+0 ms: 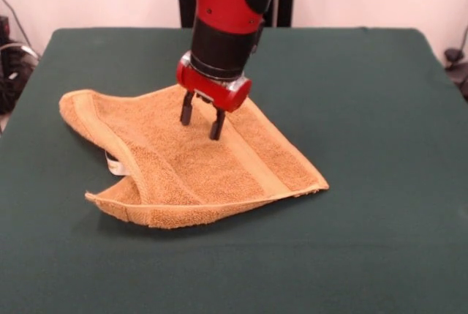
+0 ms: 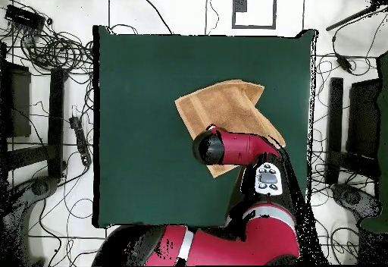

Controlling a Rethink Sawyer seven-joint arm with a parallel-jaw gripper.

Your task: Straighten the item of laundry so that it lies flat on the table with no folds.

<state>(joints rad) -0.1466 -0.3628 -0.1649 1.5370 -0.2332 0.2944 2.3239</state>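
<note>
Pincer (image 1: 202, 122) stood open, its two dark fingers (image 1: 187, 109) parted and pointing down, tips at or just above the towel (image 1: 183, 164); contact could not be confirmed. Nothing was held between the fingers.

Towel lay on the table (image 1: 380, 182), directly under the pincer and spreading out from it on all sides in the front view. It was not flat: one layer was folded over another, giving an irregular four-sided outline with a notch in one side. A woven band (image 1: 252, 164) ran diagonally just beside the pincer toward the pointed corner (image 1: 319, 183) below and to one side of it. The edge nearest the camera was doubled, with a raised lip. A rounded corner (image 1: 73, 105) sat well to the other side of the pincer. A small white tag (image 1: 115, 164) showed at the folded edge below that corner.

Overhead, the arm (image 2: 235, 149) covered part of the towel (image 2: 223, 106); most of the cloth lay beyond the arm's black end, a small tip showing below it. Pincer itself was hidden there.
</note>
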